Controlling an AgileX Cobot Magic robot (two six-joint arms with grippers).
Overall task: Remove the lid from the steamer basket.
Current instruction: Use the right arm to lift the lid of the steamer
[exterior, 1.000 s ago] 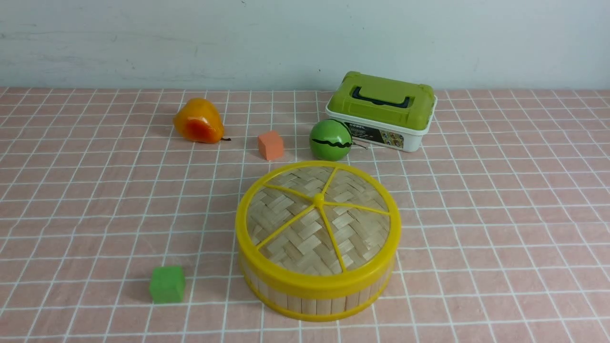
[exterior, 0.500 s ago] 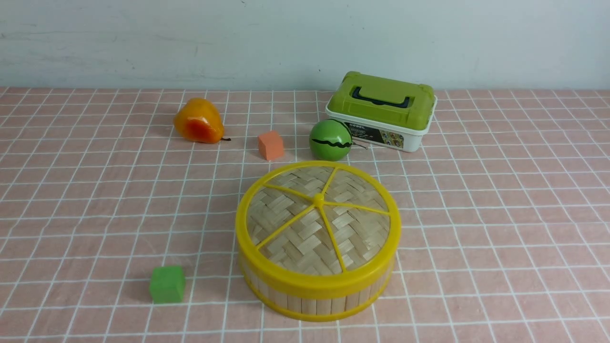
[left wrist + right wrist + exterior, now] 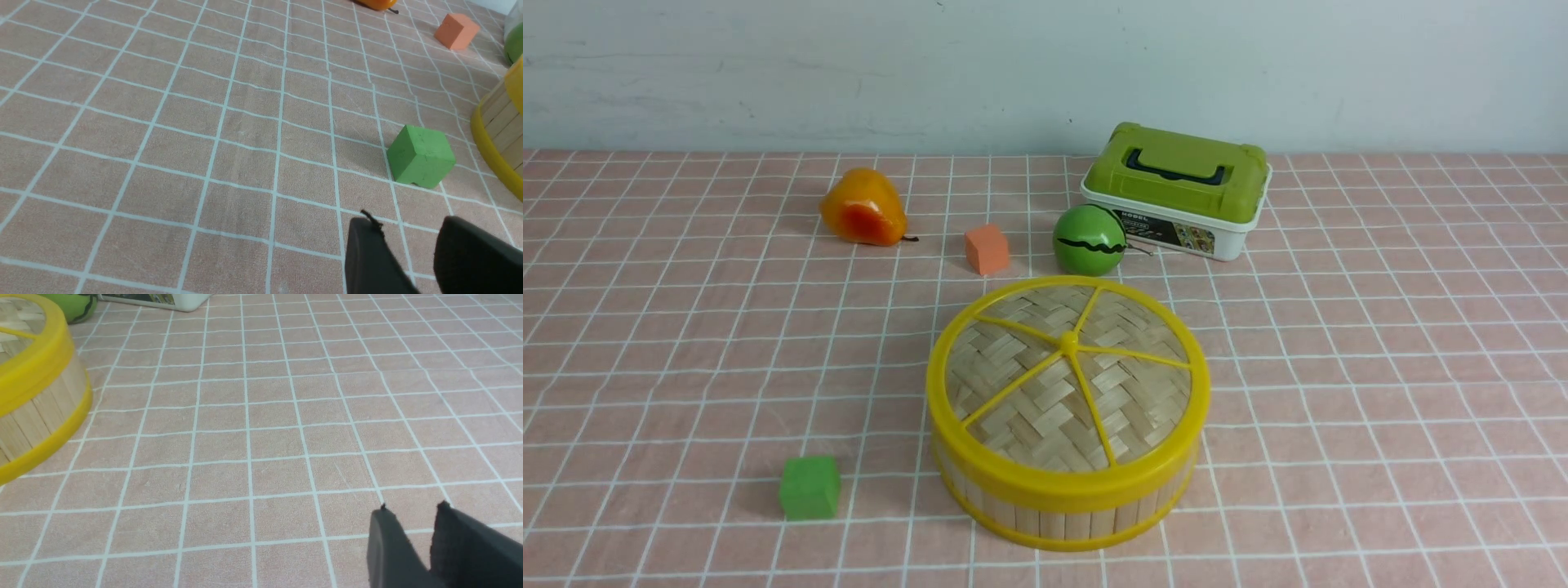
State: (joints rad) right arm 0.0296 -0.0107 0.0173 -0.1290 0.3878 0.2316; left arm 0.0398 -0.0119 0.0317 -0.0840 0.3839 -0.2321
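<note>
Nearest the camera, neither arm shows in the front view; each wrist view shows one hand low over the pink checked desk (image 3: 1380, 392). The left hand (image 3: 406, 222) has its two dark fingers apart and holds nothing, with the one green cube (image 3: 809, 487) near it. The right hand (image 3: 412, 510) has its fingers slightly parted over bare cloth, also empty. In the front view the green cube lies at the lower left, and the one steamer basket (image 3: 1054, 514) stands at the lower centre, well apart from both hands. The one lid (image 3: 1045, 400) sits flat on top of it, with five yellow spokes meeting at the knob. Behind, across the middle of the frame, lie one orange cube (image 3: 987, 249), one green striped ball (image 3: 1089, 239) and, further left, one orange-yellow pear (image 3: 862, 217). Farthest back, upper right of centre, stands one white box with a green top (image 3: 1176, 192), just beside the ball
</note>
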